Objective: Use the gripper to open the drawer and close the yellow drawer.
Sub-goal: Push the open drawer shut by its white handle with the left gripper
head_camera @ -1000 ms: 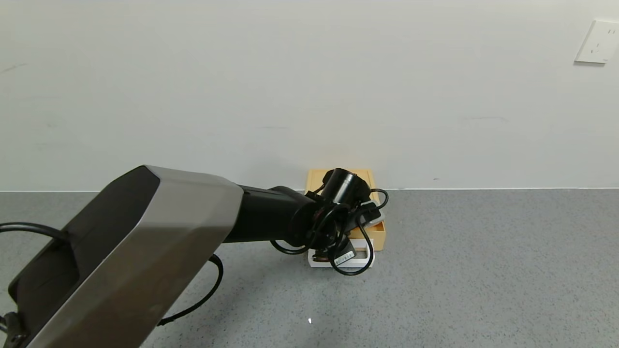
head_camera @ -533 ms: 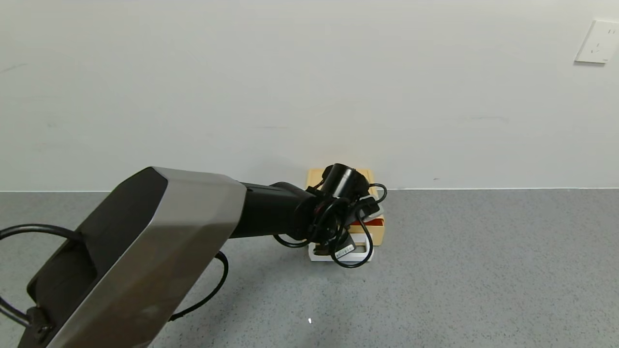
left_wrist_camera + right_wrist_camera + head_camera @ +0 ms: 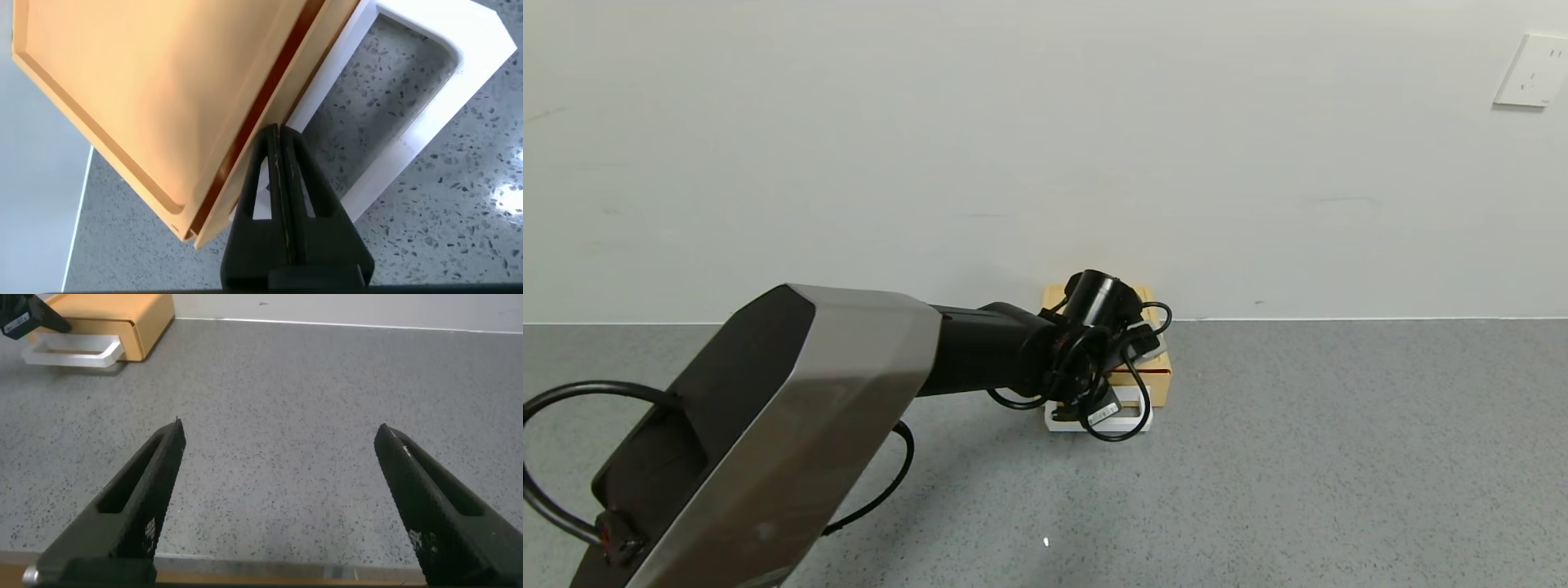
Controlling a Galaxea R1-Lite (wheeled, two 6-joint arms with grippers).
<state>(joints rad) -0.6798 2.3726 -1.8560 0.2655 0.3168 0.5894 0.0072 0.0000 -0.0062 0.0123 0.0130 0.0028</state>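
We reach our left hand out to the yellow drawer, which sits on the grey worktop against the white wall; in the left wrist view its fingers are clenched together, tips pressed at the drawer front beside the white handle, grasping nothing; the drawer looks nearly shut, a thin red gap showing; our right hand hangs released above bare worktop, well apart from the drawer.
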